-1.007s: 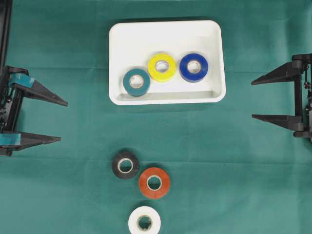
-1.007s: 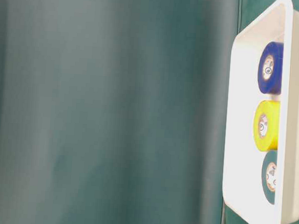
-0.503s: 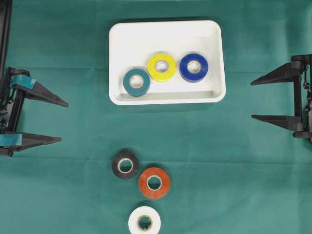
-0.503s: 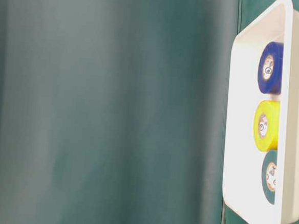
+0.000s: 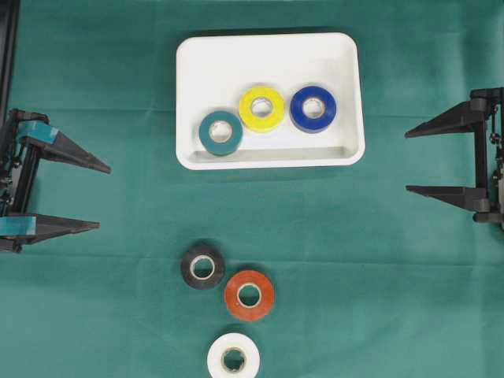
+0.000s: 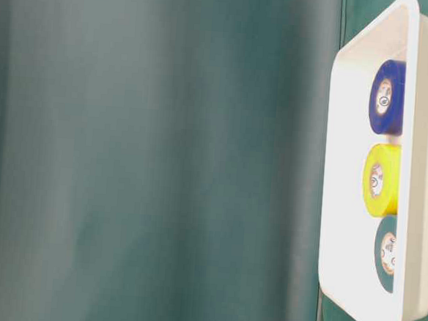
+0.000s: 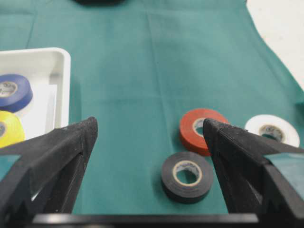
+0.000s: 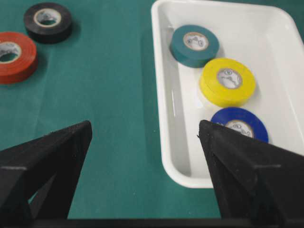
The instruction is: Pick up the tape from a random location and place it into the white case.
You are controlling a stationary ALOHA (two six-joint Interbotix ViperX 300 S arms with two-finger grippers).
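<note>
Three rolls in the case, three on the cloth below it.
Overhead: white case (image 5: 197, 55) sits top centre on the table cloth (image 5: 394, 276); inside, three tape rolls (image 5: 261, 108) in a row along its lower wall. Below the case, close together, three more rolls (image 5: 249, 294) run diagonally down-right. Left gripper (image 5: 102, 197) at left edge, right gripper (image 5: 408, 161) at right edge.

The white case (image 8: 166, 95) is seen on the right of the green cloth (image 8: 109, 95), with three rolls laid flat inside it: a teal tape (image 8: 194, 44) at the top, a yellow tape (image 8: 227, 81) just below it, and a blue tape (image 8: 240, 125) lowest, partly hidden behind a finger. Out on the cloth, a black tape (image 8: 48, 22) and a red tape (image 8: 16, 56) are parked at the upper left, close together. The right gripper (image 8: 145, 133) is spread wide, nothing held between its two black fingers (image 8: 52, 156).
</note>
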